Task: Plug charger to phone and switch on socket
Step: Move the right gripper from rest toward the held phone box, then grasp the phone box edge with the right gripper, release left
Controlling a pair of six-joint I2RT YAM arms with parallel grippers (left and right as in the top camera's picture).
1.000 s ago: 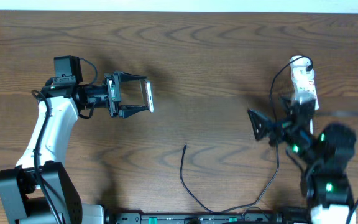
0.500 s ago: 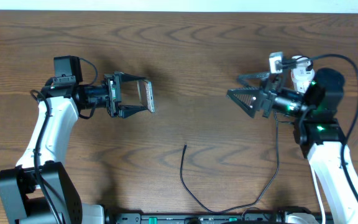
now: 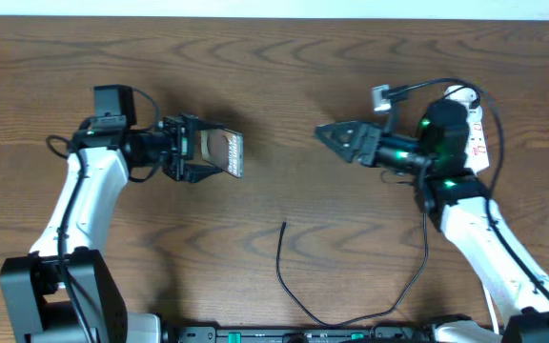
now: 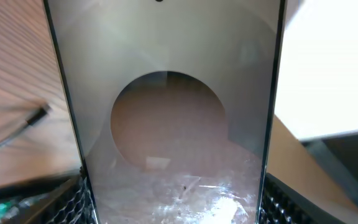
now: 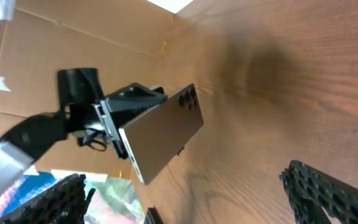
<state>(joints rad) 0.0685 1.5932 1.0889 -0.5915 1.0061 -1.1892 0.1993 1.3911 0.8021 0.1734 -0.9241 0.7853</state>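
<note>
Of my two grippers, the left gripper (image 3: 213,152) had its jaws closed on the phone (image 3: 229,154), taking it across its width near one short end. In the left wrist view the glossy slab (image 4: 166,124) filled the frame, with my textured fingers (image 4: 73,202) pressed against its two long edges. I held the phone raised off the table (image 3: 274,76), left of centre, with its free end pointing toward my other arm. From the right wrist camera the phone (image 5: 163,134) showed its bronze-brown back and a cluster of camera lenses near the upper corner, and it tilted over the wood. Below and to the right of it, the charger (image 3: 279,262) lay loose on the table. Its small plug tip sat near the middle, apart from the phone, and the thin black cable looped along the near edge and climbed toward the right side. That tip (image 4: 39,115) also appeared, blurred, at the left of the left wrist view. My right gripper (image 3: 336,135) hung over the table facing the phone from the right. Its fingers (image 5: 328,186) were spread wide and held nothing. Behind that arm, at the far right, lay the socket (image 3: 479,129), partly hidden.
</note>
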